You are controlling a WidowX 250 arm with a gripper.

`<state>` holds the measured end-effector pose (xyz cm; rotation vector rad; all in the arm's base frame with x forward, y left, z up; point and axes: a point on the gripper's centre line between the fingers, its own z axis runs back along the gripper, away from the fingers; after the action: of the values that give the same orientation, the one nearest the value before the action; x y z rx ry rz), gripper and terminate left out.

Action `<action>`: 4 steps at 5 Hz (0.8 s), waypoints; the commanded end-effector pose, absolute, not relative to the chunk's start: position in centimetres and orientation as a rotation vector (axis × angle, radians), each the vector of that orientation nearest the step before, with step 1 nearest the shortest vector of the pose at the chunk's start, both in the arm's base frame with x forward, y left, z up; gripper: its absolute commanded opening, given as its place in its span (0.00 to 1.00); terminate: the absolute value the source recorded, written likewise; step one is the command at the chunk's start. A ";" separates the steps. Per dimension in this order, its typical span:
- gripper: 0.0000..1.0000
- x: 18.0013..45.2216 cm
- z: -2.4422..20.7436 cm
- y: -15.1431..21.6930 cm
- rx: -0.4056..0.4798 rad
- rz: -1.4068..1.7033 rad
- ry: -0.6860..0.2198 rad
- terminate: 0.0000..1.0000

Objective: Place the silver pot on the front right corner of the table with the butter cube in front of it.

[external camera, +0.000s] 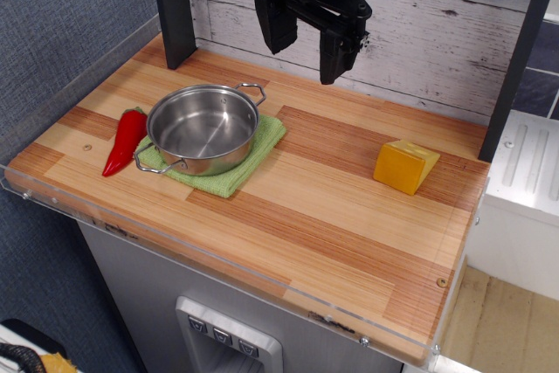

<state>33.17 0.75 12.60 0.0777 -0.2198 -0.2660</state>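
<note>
A: Only one view to go by. Where does everything sit?

B: The end effector (307, 39) hangs high at the back of the bench (349, 242), its two black fingers spread apart and holding nothing. The pot (203, 128) is below it and off toward the left side of the picture, resting on a green cloth (253, 150). A red chili (125, 141) lies just beyond the pot, further left. The butter cube (406, 166) is below and toward the right, well apart from the pot.

A: What could go wrong from here?

B: I'd judge the pot is the risk. It is polished steel, round and shallow, with thin wire loop handles, so a pinch on the smooth rim could slip or tip it. The cloth under it looks soft and might drag along if the pot is slid rather than lifted. The chili is close enough to be nudged on the way down.

A: And the butter?

B: A smooth yellow-orange wedge with slanted faces; closing on a slope could squirt it aside. The target corner also borders the clear acrylic rim, so a low carry might clip it. The bench is striped wood, flat and even.
</note>
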 end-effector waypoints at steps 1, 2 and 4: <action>1.00 33.2 12.6 0.7 0.078 -0.266 -0.220 0.00; 1.00 32.0 12.0 2.5 0.097 -0.203 -0.168 0.00; 1.00 30.3 8.3 4.5 0.101 -0.147 -0.116 0.00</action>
<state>30.02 4.34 7.26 0.0948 -0.0851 -0.1445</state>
